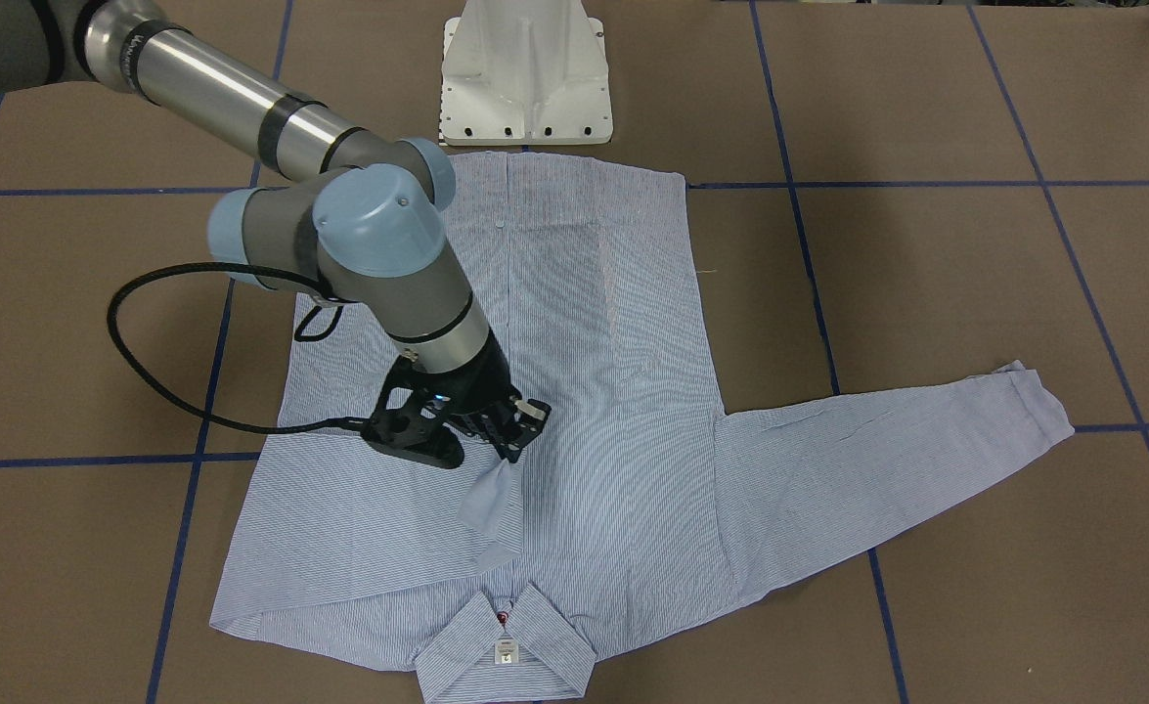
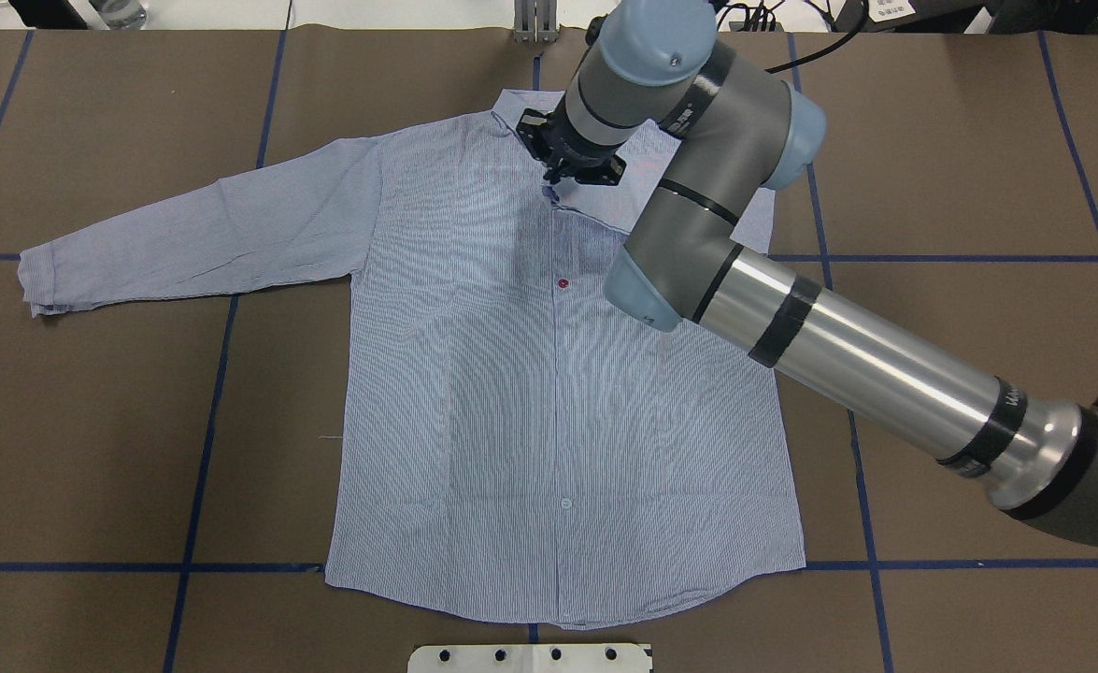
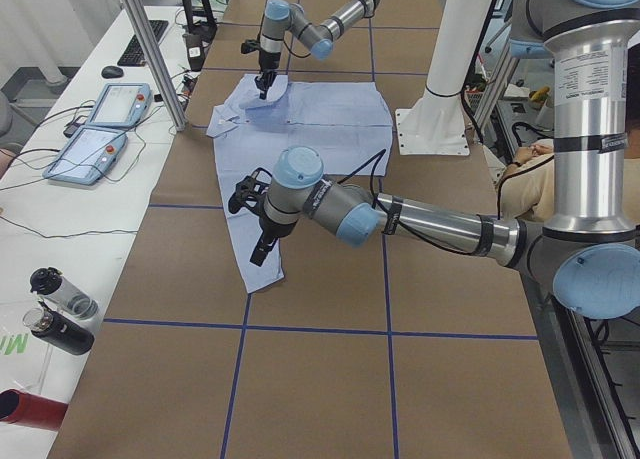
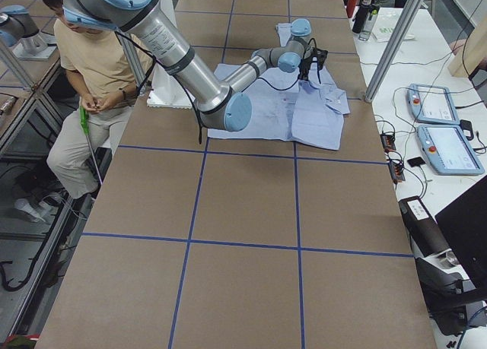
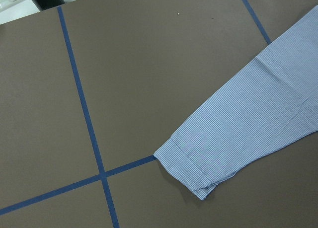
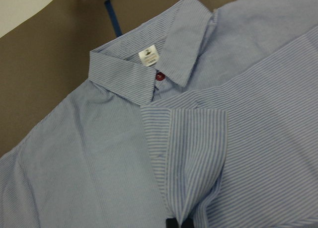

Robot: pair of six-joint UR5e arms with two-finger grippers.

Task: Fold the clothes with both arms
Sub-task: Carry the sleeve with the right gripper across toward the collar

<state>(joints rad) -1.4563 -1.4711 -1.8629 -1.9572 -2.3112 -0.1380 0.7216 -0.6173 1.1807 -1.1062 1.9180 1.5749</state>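
**Left sleeve next: its cuff lay beneath your left gripper**

The shirt [image 2: 530, 374] lay flat, front up, with its collar [image 1: 506, 640] at the far side of the table, and your right arm [image 2: 848, 346] reached across it. The right gripper [image 1: 515, 445] was pinched tight on the right sleeve's cuff, raised in a small peak over the chest just near of the collar. Only 1 sleeve lay unfolded: the left sleeve [image 2: 203, 229] ran lengthwise out to the left, well apart from those fingers. The left gripper [image 3: 260, 251] hung above the left cuff [image 5: 186, 166], so I judged that arm the nearer. Its fingers were spread wide open.
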